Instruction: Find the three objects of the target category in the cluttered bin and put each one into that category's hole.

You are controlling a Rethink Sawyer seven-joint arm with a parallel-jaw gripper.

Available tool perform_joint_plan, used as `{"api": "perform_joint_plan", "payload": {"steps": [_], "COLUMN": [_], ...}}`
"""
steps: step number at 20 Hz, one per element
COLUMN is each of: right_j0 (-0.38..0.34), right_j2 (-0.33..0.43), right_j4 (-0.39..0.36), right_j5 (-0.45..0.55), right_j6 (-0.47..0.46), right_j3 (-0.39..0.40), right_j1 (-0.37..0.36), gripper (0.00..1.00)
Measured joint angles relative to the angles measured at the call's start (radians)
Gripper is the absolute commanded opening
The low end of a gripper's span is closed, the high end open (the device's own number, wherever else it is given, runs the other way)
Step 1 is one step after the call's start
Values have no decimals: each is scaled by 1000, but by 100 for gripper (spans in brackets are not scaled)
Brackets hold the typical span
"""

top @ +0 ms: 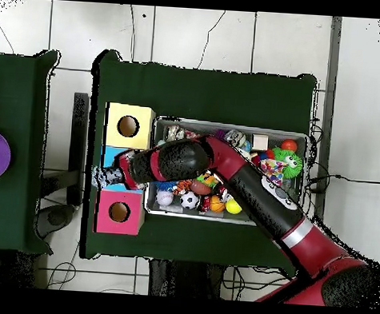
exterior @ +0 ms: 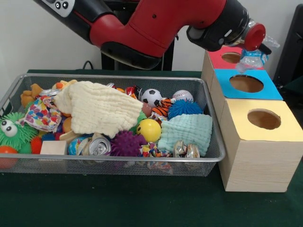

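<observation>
My gripper [exterior: 254, 52] is at the end of the red and black arm, reaching past the bin to the wooden boxes. It is shut on a small clear pale-blue bottle [exterior: 250, 60]. The bottle hangs above the far edge of the blue panel, near the red one, just behind the round hole [exterior: 246, 83]. In the overhead view the gripper [top: 104, 176] and the arm cover the blue hole. The wire mesh bin [exterior: 118, 77] is full of toys and cloths. I cannot pick out any other clear bottle in it.
The red-panelled hole [exterior: 231, 57] and the yellow-panelled hole [exterior: 263, 119] flank the blue one. In the bin lie a cream cloth [exterior: 102, 108], a mint cloth [exterior: 187, 131], a silver can [exterior: 97, 147], several balls and a green fuzzy toy [exterior: 14, 131].
</observation>
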Motion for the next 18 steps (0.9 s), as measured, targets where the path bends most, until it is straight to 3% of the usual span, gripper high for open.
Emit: {"api": "perform_joint_plan", "payload": {"steps": [18], "right_j0": [0], "right_j2": [34], "right_j4": [-144], "right_j5": [-30], "right_j6": [-13], "right_j3": [0], "right_j1": [48], "gripper": [0]}}
